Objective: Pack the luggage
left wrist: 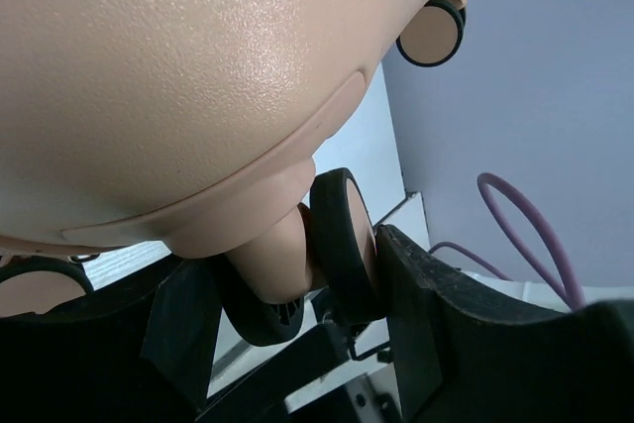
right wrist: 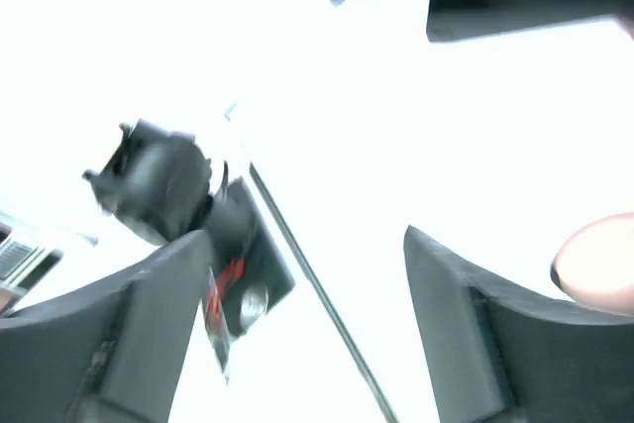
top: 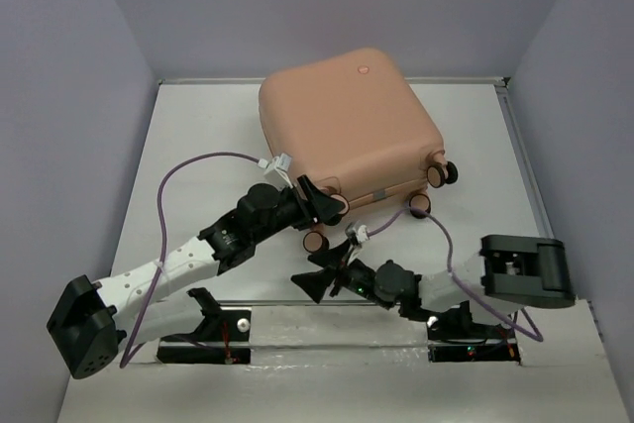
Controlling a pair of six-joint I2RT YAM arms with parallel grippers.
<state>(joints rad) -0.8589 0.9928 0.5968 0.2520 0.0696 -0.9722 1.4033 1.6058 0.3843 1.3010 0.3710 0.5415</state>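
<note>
Against the luggage point(top: 347, 126), left fingers point(left wrist: 446, 324) clasp its caster wheel point(left wrist: 342, 240); right fingers point(right wrist: 475, 344) stand wide apart, empty.

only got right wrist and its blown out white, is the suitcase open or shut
observer: shut. the peach-pink hard-shell suitcase lies closed on the white table.
operator: where's the left gripper
observer: the left gripper straddles a pink-and-black caster wheel at the case's near corner; clamped or not, i can't tell.
operator: and mine
observer: the right gripper sits just on the near side of that corner, jaws open, holding nothing.
</note>
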